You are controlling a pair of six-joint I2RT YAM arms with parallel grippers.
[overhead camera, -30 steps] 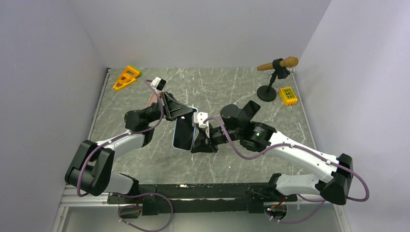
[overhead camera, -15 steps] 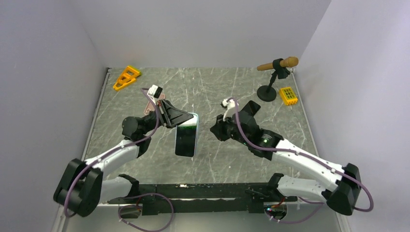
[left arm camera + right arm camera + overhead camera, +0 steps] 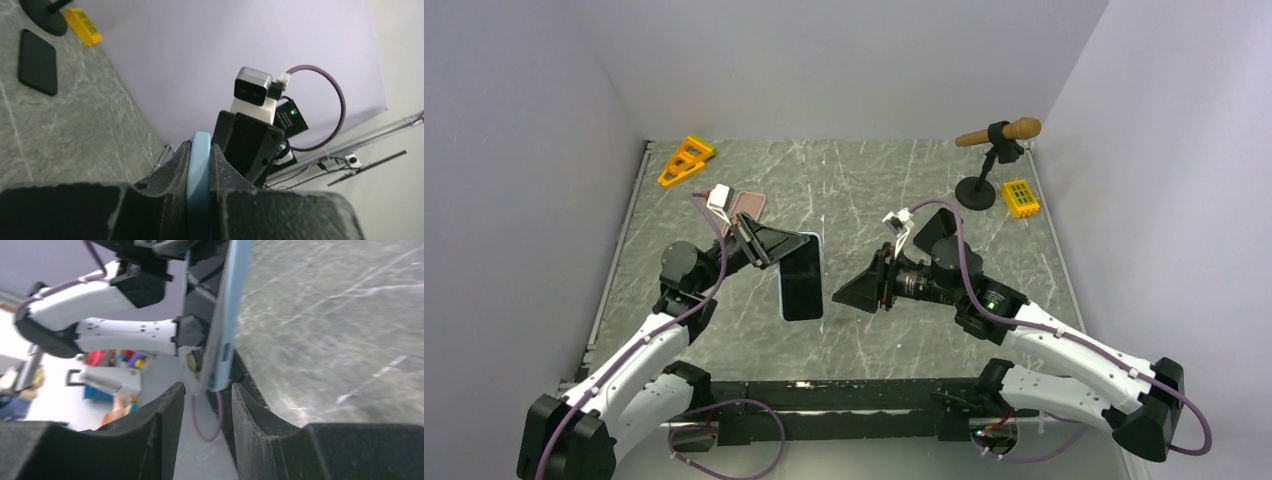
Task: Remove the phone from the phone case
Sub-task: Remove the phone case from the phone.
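Left end effector (image 3: 796, 244), right of an orange triangular plastic frame (image 3: 686, 160) and a pinkish flat slab (image 3: 749, 205) lying on the grey marbled surface (image 3: 864, 180), is being pressed shut on the top edge of a light blue phone case (image 3: 229, 305). A dark-faced phone (image 3: 801, 285) is being carried inside that case, raised above the middle of the surface with its dark face turned toward the overhead camera. Just right of the case, the right end effector (image 3: 842, 296) is being held with its fingers apart, gripping nothing, and a narrow gap is being shown between fingertips and case. Behind the right arm a flat black rectangular slab (image 3: 934, 225) is being seen on the surface, then a brown wooden rod on a black stand (image 3: 999, 135), then a small yellow block (image 3: 1020, 197) at the far right.
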